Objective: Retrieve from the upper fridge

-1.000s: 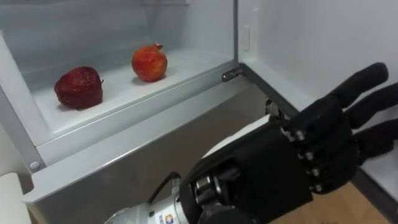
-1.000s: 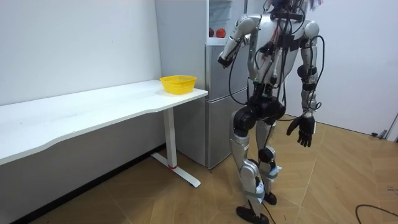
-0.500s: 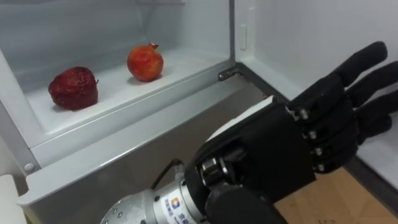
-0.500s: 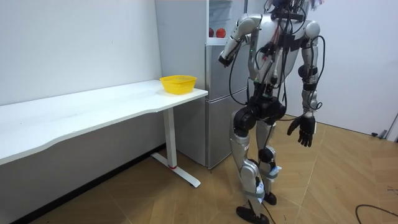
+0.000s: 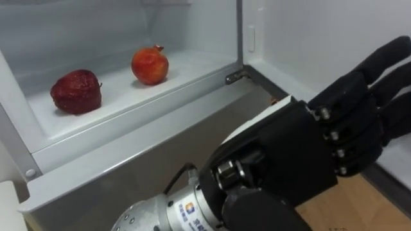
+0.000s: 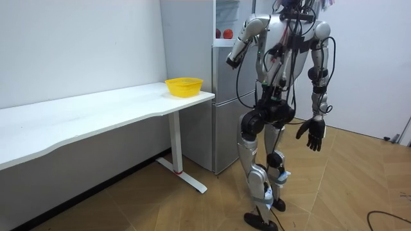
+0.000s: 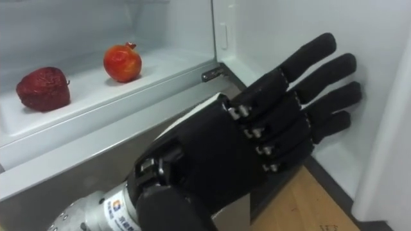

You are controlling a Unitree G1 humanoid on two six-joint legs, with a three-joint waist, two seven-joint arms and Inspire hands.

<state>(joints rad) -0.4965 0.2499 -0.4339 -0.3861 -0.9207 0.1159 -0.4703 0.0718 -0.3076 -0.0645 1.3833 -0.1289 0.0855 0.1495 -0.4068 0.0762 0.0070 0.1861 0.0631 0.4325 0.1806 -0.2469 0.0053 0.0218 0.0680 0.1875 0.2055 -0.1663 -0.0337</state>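
While L hand (image 5: 282, 160) is spread | red fruit (image 5: 149, 64), dark fruit (image 5: 76, 92) well up-left

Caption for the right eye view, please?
Open left robot hand raised near the upper fridge shelf, which holds a pomegranate and a dark red fruit.

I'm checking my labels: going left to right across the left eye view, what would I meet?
The dark red fruit → orange-red pomegranate → left hand, held open in front of the fridge.
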